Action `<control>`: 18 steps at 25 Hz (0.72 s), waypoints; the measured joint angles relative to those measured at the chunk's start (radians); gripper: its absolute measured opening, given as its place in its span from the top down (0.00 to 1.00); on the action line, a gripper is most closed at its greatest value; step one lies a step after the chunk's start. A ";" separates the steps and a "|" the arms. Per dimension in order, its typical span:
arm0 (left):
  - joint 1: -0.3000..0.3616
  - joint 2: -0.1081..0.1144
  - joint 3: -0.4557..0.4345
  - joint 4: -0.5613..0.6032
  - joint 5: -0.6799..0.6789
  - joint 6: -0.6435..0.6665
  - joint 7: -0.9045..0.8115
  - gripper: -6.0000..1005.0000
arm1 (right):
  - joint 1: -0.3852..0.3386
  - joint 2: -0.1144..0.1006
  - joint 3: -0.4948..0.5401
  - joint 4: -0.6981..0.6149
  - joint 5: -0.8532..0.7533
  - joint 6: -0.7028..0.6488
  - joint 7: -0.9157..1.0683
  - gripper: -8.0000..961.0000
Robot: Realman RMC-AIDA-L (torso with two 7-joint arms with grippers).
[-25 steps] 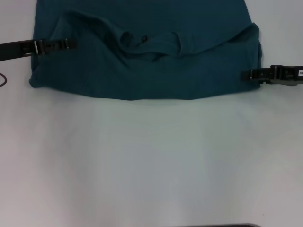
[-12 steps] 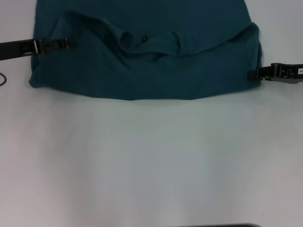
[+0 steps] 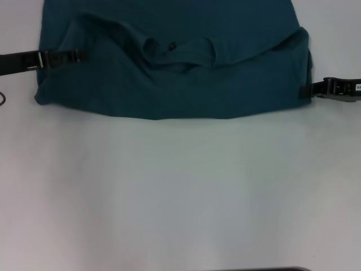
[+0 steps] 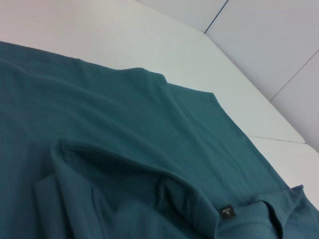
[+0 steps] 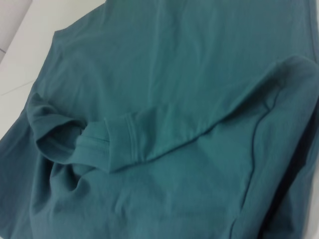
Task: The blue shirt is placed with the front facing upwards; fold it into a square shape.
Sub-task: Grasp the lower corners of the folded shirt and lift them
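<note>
One white table (image 3: 180, 192) carries the blue shirt (image 3: 169, 84) at its far side, folded over, with the collar (image 3: 180, 48) and a small black label (image 4: 227, 211) on top. The left gripper (image 3: 79, 55) hovers over the shirt's left edge; the right gripper (image 3: 307, 89) touches the right edge. I cannot tell if their fingers are spread or pressed together.

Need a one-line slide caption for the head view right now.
Blue shirt folded on the white table, left gripper over its left edge, right gripper at its right edge.
</note>
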 joint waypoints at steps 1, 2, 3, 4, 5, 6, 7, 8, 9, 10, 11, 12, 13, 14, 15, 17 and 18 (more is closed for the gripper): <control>0.004 0.001 0.000 0.000 0.003 0.000 -0.001 0.13 | -0.001 0.000 0.000 0.000 0.000 0.000 0.000 0.93; 0.007 0.003 0.000 0.000 0.006 0.000 -0.003 0.13 | -0.002 0.000 0.002 0.000 0.001 0.000 0.000 0.95; 0.011 0.005 0.000 0.001 0.008 0.003 -0.003 0.13 | -0.002 0.000 0.003 0.000 0.001 0.000 0.000 0.95; 0.016 0.008 0.002 0.002 0.011 0.006 -0.004 0.13 | -0.003 0.000 0.004 0.000 0.001 0.000 0.000 0.95; 0.022 0.010 0.004 0.003 0.013 0.011 -0.004 0.13 | -0.004 -0.001 0.004 0.000 0.001 0.001 0.000 0.95; 0.026 0.012 0.006 0.003 0.015 0.012 -0.003 0.13 | -0.004 -0.001 0.004 0.000 0.001 0.001 0.000 0.95; 0.031 0.013 0.008 0.004 0.019 0.012 -0.002 0.13 | -0.005 -0.002 0.004 0.000 0.002 0.003 0.000 0.95; 0.036 0.015 0.008 0.004 0.024 0.011 -0.002 0.13 | -0.005 -0.002 0.004 0.001 0.002 0.005 0.000 0.95; 0.040 0.017 0.009 0.004 0.030 0.007 -0.001 0.13 | -0.005 -0.003 0.004 0.002 0.002 0.007 0.000 0.95; 0.045 0.019 0.009 0.006 0.035 0.003 -0.001 0.13 | -0.006 -0.003 0.005 0.002 0.003 0.009 0.000 0.95; 0.048 0.021 0.009 0.007 0.038 -0.004 -0.001 0.13 | -0.006 -0.003 0.005 0.002 0.003 0.010 0.000 0.95; 0.051 0.022 0.009 0.008 0.039 -0.011 0.001 0.13 | -0.006 -0.003 0.005 0.002 0.003 0.010 0.000 0.95; 0.054 0.022 0.008 0.009 0.039 -0.022 0.002 0.13 | -0.006 -0.003 0.005 0.003 0.003 0.011 0.000 0.95; 0.057 0.022 0.006 0.010 0.039 -0.034 0.004 0.13 | -0.006 -0.003 0.005 0.003 0.003 0.011 0.000 0.95; 0.059 0.023 0.004 0.011 0.039 -0.051 0.006 0.13 | -0.006 -0.003 0.005 0.003 0.003 0.011 0.000 0.95; 0.062 0.023 0.004 0.014 0.040 -0.080 0.009 0.13 | -0.006 -0.003 0.006 0.003 0.003 0.012 0.000 0.95; 0.063 0.023 0.006 0.015 0.040 -0.092 0.010 0.13 | -0.006 -0.003 0.006 0.003 0.003 0.013 0.000 0.95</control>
